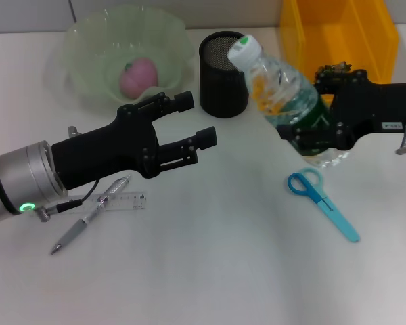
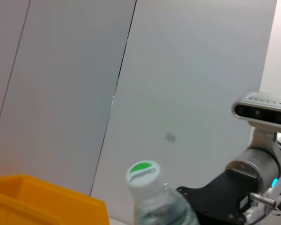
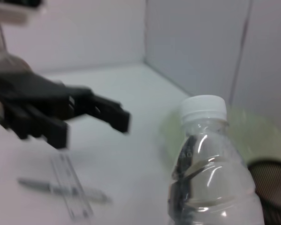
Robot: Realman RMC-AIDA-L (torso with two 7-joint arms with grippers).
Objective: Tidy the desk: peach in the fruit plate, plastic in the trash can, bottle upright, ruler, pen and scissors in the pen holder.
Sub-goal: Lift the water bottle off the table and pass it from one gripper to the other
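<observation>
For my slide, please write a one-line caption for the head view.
Right hand holds tilted bottle; open left hand waits near pen holder.

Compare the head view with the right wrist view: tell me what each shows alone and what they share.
Only the head view shows the peach in the fruit plate, the blue scissors, the yellow bin and the right pincer shut on the tilted bottle. The right wrist view alone adds only the wall corner behind. Both show the bottle, the open left pincer, the pen, the ruler and the mesh pen holder.
</observation>
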